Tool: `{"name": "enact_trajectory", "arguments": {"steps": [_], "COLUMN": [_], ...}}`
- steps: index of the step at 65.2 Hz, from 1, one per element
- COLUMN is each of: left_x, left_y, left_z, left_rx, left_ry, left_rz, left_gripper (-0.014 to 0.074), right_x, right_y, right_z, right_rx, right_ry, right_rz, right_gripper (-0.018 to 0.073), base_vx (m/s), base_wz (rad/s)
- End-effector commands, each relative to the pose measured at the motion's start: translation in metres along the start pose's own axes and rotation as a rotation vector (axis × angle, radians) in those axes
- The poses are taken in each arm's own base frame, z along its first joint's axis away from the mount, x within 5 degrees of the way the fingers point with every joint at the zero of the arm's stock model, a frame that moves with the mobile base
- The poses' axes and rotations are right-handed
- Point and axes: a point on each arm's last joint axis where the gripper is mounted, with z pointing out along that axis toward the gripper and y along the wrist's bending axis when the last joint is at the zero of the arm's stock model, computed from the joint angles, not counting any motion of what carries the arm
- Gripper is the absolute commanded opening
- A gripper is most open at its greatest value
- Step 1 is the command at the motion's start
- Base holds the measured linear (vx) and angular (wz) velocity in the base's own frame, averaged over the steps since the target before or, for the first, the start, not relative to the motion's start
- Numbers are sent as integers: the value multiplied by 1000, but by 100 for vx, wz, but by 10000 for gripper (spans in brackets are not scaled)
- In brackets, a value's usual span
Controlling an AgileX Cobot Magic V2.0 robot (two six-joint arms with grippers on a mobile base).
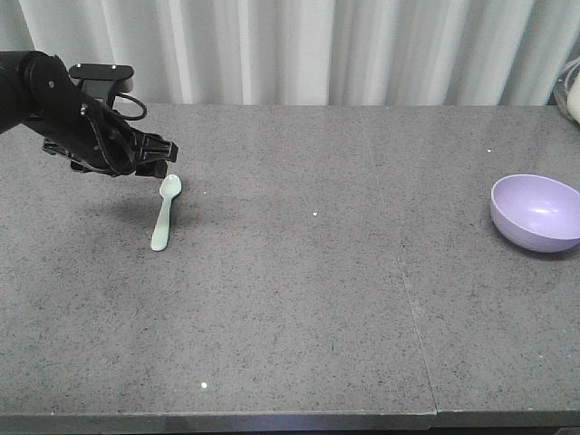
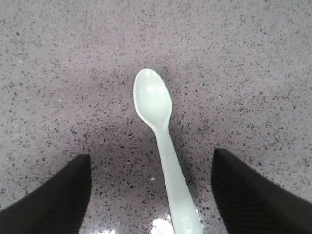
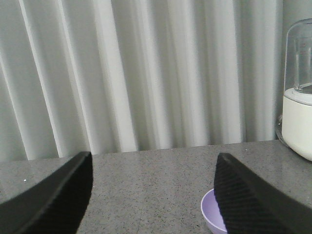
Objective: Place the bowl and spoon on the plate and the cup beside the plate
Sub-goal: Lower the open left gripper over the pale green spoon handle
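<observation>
The pale mint spoon (image 1: 166, 212) lies flat on the grey table at the left, scoop toward the curtain. My left gripper (image 1: 169, 154) hovers just above its scoop end, open. In the left wrist view the spoon (image 2: 163, 146) runs between the two spread black fingers (image 2: 58, 195) without touching them. The lavender bowl (image 1: 536, 211) sits upright near the right edge. My right gripper (image 3: 153, 195) is open and holds nothing, and the bowl (image 3: 212, 217) peeks out beside its right finger. The plate and the cup are out of view.
A white appliance with a clear dome (image 3: 299, 92) stands at the table's far right corner. A pleated white curtain (image 1: 299, 50) hangs behind the table (image 1: 317, 299). A seam (image 1: 408, 290) crosses the tabletop right of centre.
</observation>
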Motion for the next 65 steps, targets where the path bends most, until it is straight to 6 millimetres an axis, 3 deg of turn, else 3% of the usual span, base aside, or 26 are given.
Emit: {"name": "enact_trajectory", "arguments": {"steps": [1, 18, 51, 65], "left_x": [-15, -7, 2, 18], "left_y": [-10, -22, -19, -17], "left_z": [-24, 4, 33, 60], "left_rx": [25, 32, 19, 11], "left_ry": [-109, -51, 26, 163], "left_rz": [8, 38, 40, 37], "left_gripper": [507, 507, 507, 507], "right_x": [-14, -14, -14, -14], "right_y": [1, 1, 1, 1], "right_z": [1, 1, 1, 1], "right_rx": [2, 2, 2, 2], "right_ry": [-73, -73, -73, -73], "right_rz": [-6, -6, -6, -6], "right_gripper": [517, 517, 517, 517], "base_vx": [0, 0, 0, 0], "base_wz": [0, 0, 0, 0]}}
